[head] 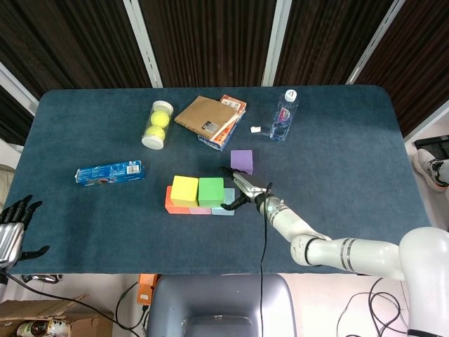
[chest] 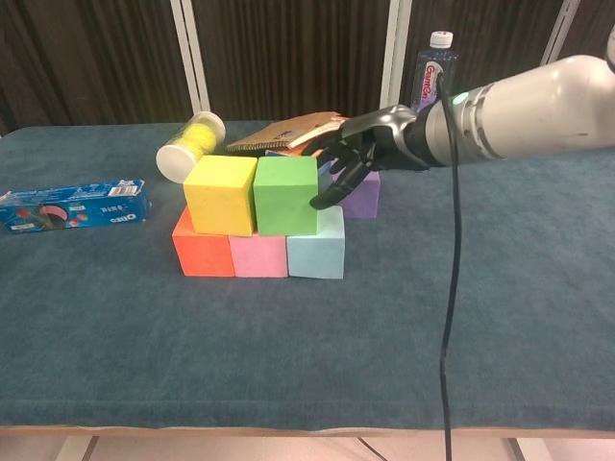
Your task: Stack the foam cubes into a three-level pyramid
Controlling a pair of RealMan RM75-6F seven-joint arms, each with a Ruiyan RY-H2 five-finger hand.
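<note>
Three cubes form a row on the table: orange, pink and light blue. On top of them sit a yellow cube and a green cube, side by side. A purple cube stands alone behind the stack, partly hidden by my right hand. That hand hovers over the light blue cube with spread fingers and holds nothing. Its fingertips reach the green cube's right edge; I cannot tell whether they touch. My left hand hangs off the table's near left corner, empty.
A tennis ball tube, a brown notebook on a snack box, and a water bottle stand at the back. A blue biscuit pack lies at the left.
</note>
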